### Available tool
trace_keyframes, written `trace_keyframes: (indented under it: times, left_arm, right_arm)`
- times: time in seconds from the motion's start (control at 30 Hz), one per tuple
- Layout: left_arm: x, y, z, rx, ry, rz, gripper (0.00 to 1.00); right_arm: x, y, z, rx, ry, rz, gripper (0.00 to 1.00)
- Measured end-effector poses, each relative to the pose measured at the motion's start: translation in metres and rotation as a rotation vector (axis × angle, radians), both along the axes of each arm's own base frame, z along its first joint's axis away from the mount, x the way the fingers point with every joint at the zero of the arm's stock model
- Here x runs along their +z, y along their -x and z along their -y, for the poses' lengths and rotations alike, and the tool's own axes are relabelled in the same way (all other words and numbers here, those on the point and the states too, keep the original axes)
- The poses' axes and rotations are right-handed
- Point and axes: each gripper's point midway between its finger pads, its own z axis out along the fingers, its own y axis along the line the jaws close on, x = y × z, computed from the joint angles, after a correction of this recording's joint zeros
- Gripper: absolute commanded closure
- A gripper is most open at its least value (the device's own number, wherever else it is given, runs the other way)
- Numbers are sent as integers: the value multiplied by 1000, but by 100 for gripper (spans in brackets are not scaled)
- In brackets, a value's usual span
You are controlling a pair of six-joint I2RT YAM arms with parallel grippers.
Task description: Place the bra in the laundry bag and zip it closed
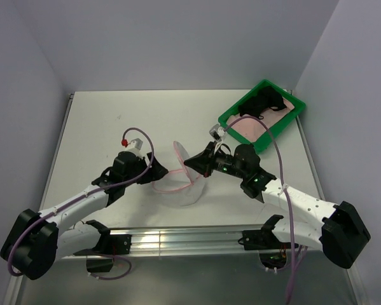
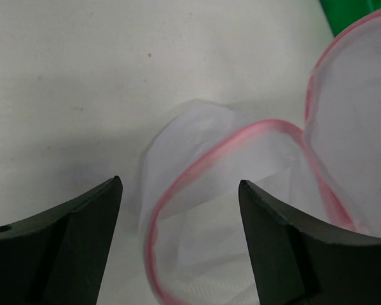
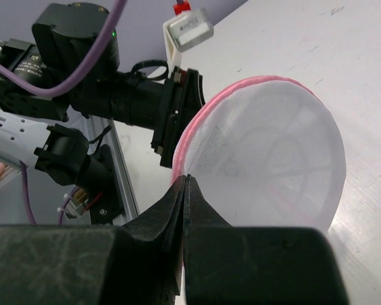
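Pinching the pink zip rim of the laundry bag (image 3: pixel 266 159), the right gripper (image 3: pixel 185 185) has its two black fingers pressed together on the edge. The right wrist view shows this grip plainly; there the white mesh stands up as a rounded disc with the left arm (image 3: pixel 95 82) just behind it. Overhead, the same pinch is plainly seen too, and that view alone places things: the bag sits near the middle of the table (image 1: pixel 114 121), between the two grippers, with one flap upright. The left gripper (image 2: pixel 179 184) is spread wide, its fingers (image 2: pixel 69 244) clamping nothing. Its own camera shows the crumpled mesh and looping pink rim lying on the table in and just beyond the gap between them. The black bra (image 1: pixel 264 101) shows only from above, lying in the green tray (image 1: pixel 241 135) at the far right corner, well apart from the bag.
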Motion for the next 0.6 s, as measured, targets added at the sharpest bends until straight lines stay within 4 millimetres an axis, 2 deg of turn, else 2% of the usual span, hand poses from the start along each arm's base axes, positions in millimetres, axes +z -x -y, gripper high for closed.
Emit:
trace_keyframes:
  times: [0.1,0.2,0.3,0.33,0.37,0.5,0.6]
  left_arm:
    - [-8,4,-6,12,-35,-26,16]
    - [-11,7,-12,19,-61,-39,30]
    - [-10,10,-12,11,-61,-39,68]
    - [-10,11,-12,5,-62,-40,94]
    - [-10,12,-11,1,-60,-44,100]
    - [-9,12,-13,4,-62,-40,100]
    - [9,5,-18,52,-54,11,100]
  right_arm:
    - [3,0,1,-5,-8,6,100]
    - [4,-1,1,-7,-11,8,100]
    - [5,-1,1,-11,-13,7,100]
    - [5,-2,1,-12,-14,7,100]
    - [6,-2,1,-14,-18,7,100]
    - [12,-5,-1,-24,-48,9,100]
    - [11,-14,-5,-49,-76,-21,100]
